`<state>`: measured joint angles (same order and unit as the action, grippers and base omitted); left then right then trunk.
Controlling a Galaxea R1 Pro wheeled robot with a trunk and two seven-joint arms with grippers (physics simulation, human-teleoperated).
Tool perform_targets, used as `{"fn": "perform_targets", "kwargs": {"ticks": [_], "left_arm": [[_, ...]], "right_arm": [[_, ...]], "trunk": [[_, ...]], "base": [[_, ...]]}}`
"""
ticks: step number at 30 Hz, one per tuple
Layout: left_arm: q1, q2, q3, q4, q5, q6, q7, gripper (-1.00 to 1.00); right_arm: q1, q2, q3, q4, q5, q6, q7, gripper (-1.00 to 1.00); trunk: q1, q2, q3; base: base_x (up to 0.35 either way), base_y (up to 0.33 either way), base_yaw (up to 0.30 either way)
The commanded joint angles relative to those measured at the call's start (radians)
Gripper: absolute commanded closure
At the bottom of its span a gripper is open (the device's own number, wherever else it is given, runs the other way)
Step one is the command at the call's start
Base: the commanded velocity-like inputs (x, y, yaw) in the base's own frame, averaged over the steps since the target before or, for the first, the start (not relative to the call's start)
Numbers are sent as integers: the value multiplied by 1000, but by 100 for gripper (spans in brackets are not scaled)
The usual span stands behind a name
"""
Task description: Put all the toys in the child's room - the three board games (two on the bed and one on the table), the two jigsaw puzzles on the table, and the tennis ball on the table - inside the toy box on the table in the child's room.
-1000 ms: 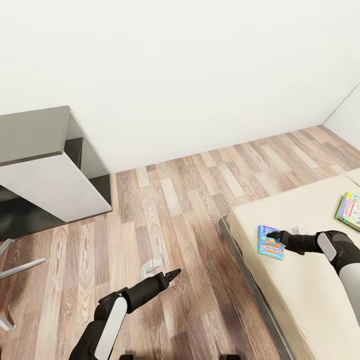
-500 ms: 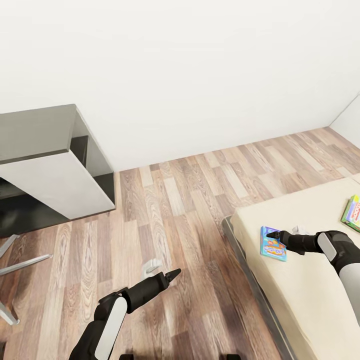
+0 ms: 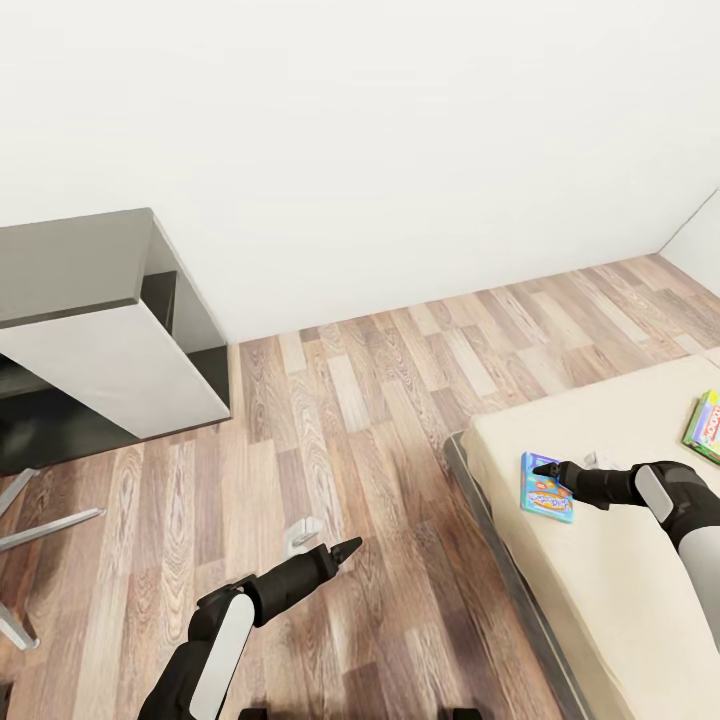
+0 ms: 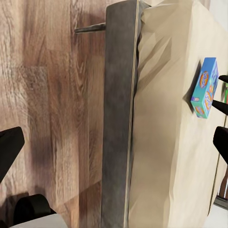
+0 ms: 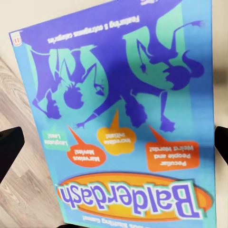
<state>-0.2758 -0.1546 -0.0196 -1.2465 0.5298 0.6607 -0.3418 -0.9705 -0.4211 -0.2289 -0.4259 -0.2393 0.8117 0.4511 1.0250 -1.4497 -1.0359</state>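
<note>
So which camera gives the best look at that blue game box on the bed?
The right wrist view: the blue game box spans the picture, its "Balderdash" title legible. The head view shows it small on the bed; the left wrist view shows it edge-on.

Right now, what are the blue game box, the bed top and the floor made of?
The blue game box looks like glossy printed cardboard: flat, sharp-edged, with bright cartoon print and the name Balderdash. The bed top seems to be soft beige cloth, matte and a little wrinkled near its edge. The floor looks like wood planks, with brown grain and seams between the boards. It is a simulator's render, so these are guesses.
</note>
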Motion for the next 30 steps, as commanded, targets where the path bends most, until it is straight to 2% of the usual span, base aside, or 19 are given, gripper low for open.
{"fn": "perform_targets", "kwargs": {"ticks": [1,30], "left_arm": [[0,0,1,-1,4,7,0,-100],[0,-1,1,-1,4,7,0,-100]], "right_arm": [[-1,0,-6,-1,3,6,4,-100],[-1,1,-6,-1,3,6,3,-100]], "trunk": [[0,0,-1],[0,0,-1]], "base": [[0,0,5],[0,0,8]]}}
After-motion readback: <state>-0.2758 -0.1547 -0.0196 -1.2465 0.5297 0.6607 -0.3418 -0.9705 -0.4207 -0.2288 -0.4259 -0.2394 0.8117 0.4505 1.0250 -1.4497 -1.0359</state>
